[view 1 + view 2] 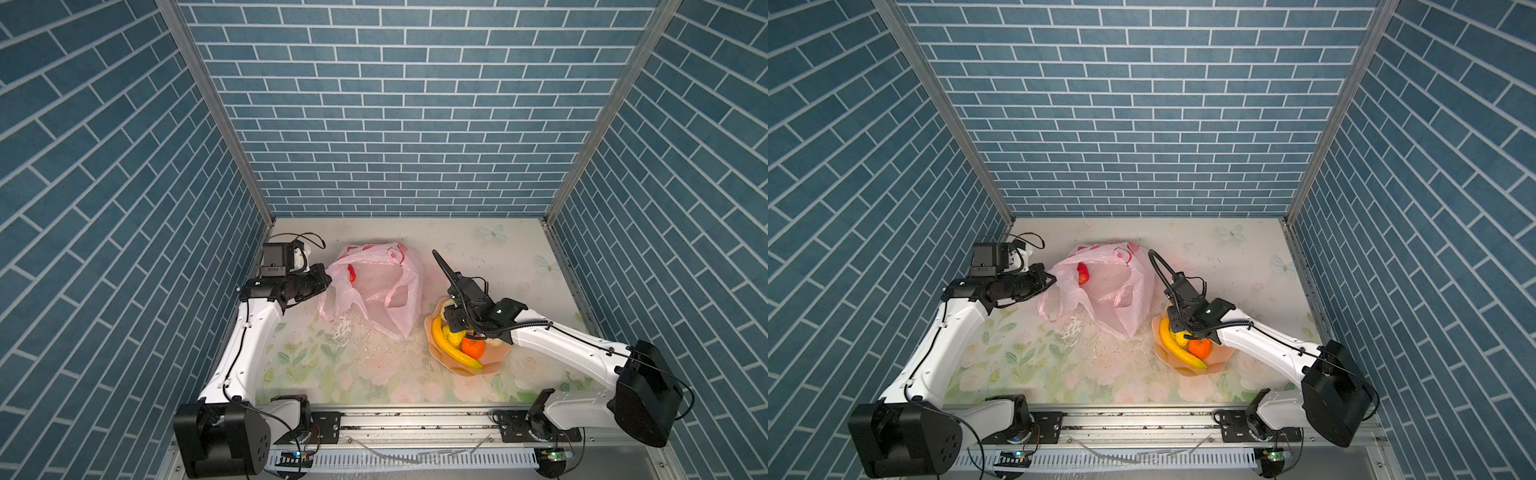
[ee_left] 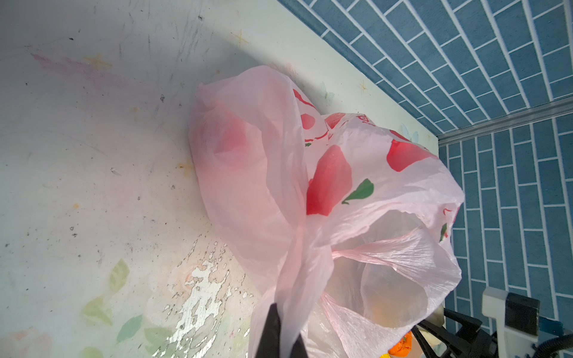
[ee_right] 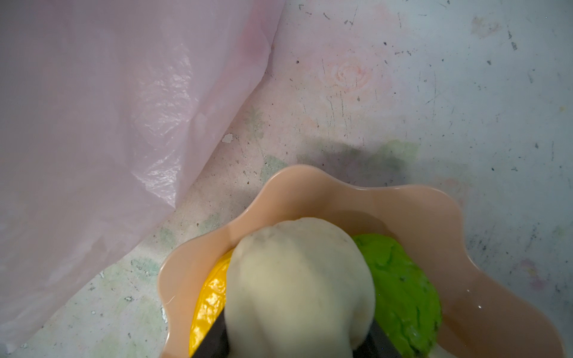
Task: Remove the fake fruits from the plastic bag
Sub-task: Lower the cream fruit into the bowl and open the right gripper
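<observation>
Pink plastic bag (image 2: 254, 173), pinched in my left gripper (image 2: 282, 333), could slip free. My right gripper (image 3: 299, 331) grasps a cream lump (image 3: 297, 272) over the crowded bowl (image 3: 434, 210); released, it might roll out.

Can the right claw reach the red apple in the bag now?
Probably not yet. The right claw is busy, shut on a cream-white lump over the bowl. The red apple lies inside the pink bag, near the left claw.

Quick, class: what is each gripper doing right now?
Left gripper: shut on the plastic bag.
Right gripper: holding a cream-white fake fruit.
</observation>
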Robot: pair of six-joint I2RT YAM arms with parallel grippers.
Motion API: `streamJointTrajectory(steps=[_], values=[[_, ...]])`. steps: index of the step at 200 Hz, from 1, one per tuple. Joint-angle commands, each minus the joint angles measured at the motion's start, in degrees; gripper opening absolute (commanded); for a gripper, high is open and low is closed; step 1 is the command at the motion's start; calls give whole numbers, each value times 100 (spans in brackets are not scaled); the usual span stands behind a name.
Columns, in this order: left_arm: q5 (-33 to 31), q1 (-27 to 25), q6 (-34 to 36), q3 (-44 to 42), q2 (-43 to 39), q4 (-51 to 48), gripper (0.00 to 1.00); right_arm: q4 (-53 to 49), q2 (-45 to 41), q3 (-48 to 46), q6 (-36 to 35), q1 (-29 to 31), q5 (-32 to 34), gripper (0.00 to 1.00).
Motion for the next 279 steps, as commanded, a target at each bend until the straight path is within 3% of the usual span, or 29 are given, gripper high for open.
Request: streamJointTrajectory(steps=[1,41,69,246,267,279], values=[[42,-25,92,106,-39,-46,0,36,-16,-152,186,-18,23,39],[36,-25,87,109,-42,-49,0,-23,-112,-161,222,-19,130,56],[49,-25,120,110,-23,-86,0,-43,-206,-176,231,-22,189,62],[53,-25,129,-31,-94,-111,0,-118,-615,-413,486,-5,242,66],[49,-22,226,16,-55,-343,16,-284,-769,-243,465,-10,291,66],[41,-25,342,65,-19,-592,31,-393,-863,-118,426,-6,350,66]])
